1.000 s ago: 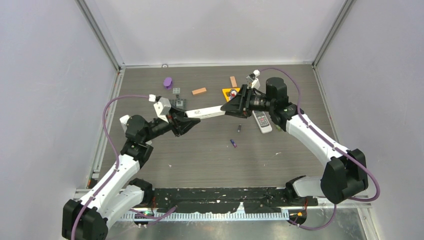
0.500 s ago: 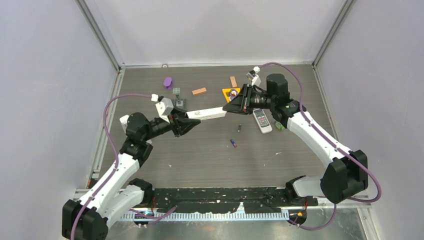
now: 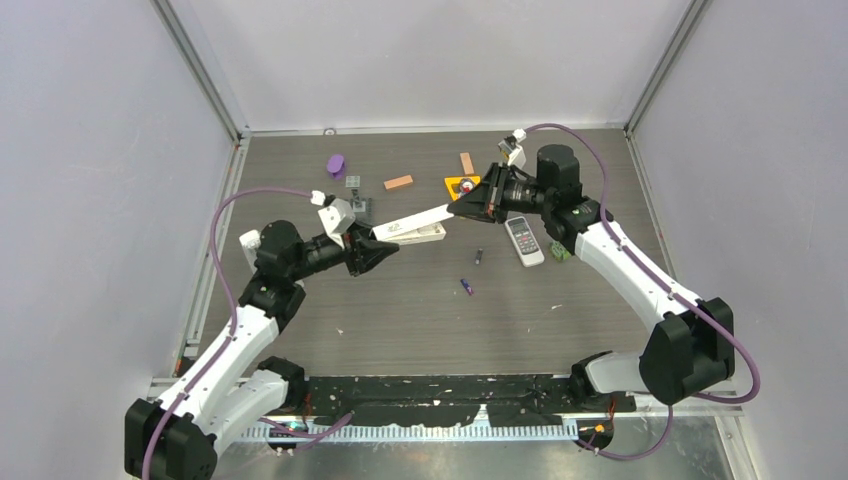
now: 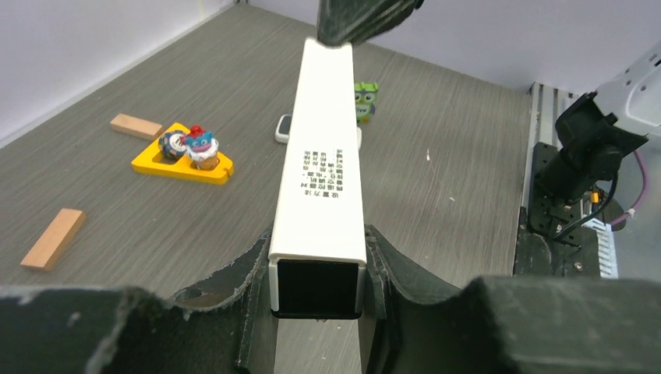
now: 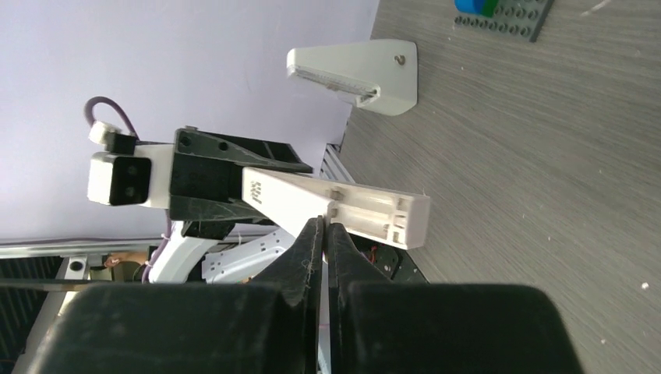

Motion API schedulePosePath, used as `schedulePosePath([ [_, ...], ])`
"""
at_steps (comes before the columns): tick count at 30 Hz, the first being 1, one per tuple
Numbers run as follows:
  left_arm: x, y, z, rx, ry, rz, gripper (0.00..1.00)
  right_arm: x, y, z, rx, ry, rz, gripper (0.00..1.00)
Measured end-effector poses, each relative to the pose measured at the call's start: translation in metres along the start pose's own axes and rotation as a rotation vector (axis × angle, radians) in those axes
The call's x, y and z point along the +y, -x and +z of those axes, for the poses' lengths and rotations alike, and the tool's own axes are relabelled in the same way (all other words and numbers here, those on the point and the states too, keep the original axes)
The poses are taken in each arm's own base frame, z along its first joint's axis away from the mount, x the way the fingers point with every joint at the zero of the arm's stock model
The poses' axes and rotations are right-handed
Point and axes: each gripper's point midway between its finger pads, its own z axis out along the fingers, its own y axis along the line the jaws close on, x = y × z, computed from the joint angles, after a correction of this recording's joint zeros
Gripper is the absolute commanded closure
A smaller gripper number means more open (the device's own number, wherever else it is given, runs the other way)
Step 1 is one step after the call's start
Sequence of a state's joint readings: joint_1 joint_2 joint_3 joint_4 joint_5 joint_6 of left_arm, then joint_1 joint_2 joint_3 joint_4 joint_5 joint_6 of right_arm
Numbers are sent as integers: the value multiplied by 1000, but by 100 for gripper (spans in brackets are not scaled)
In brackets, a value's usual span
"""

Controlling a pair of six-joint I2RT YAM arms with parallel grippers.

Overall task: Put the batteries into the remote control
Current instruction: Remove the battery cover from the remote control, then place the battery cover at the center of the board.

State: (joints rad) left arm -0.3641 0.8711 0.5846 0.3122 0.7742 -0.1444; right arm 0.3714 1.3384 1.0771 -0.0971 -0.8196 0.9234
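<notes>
Your remote control (image 4: 319, 156) hangs above the table (image 3: 400, 320). One end is clamped between the fingers of the left gripper (image 4: 318, 269), and its open battery bay (image 5: 366, 212) is at the far end. It is light, stiff, smooth plastic, so it can pivot in that end-grip if you push on it.

Two batteries lie on the table below, apart from each other: a dark battery (image 3: 478, 256) and a blue-purple battery (image 3: 466, 286). Expect them to be hard, slick and prone to roll, so pinch each across the barrel at mid-length.

The right gripper (image 5: 321, 227) is fully closed, its tips at the end of the lifted battery cover. You can't tell whether it pinches anything. The bay looks empty, though part of it is hidden, and you won't make out any other batteries.
</notes>
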Motion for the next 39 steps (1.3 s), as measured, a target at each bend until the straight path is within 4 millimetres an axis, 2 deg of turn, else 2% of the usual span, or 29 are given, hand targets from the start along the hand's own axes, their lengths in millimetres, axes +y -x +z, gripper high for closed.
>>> schedulePosePath([
  [12, 10, -44, -15, 113, 101, -29, 100, 16, 37, -4, -219, 103, 31, 95],
  [16, 11, -49, -21, 129, 128, -25, 100, 18, 45, -5, -260, 105, 31, 95],
  [19, 9, -47, -24, 126, 133, -12, 100, 6, 51, -1, -291, 70, 22, 95],
  [22, 7, -45, -26, 124, 134, 2, 100, -19, 51, 10, -294, 10, 29, 95],
  [26, 9, -45, -30, 144, 145, 30, 100, -67, 43, 37, -258, -103, 59, 95],
  [30, 12, -38, -31, 143, 162, 59, 100, -117, 16, 63, -180, -245, 75, 95],
  [33, 13, -31, -31, 134, 169, 69, 100, -152, -4, 73, -129, -352, 80, 92],
  [35, 13, -27, -30, 128, 170, 72, 100, -171, -14, 74, -104, -415, 86, 81],
  [36, 13, -26, -30, 126, 169, 73, 100, -180, -18, 73, -95, -450, 90, 67],
  [37, 13, -25, -30, 125, 170, 73, 100, -189, -21, 70, -88, -484, 92, 60],
  [38, 13, -25, -30, 125, 170, 72, 100, -195, -23, 68, -84, -514, 93, 49],
  [39, 13, -25, -30, 124, 170, 71, 100, -202, -26, 64, -75, -548, 87, 44],
])
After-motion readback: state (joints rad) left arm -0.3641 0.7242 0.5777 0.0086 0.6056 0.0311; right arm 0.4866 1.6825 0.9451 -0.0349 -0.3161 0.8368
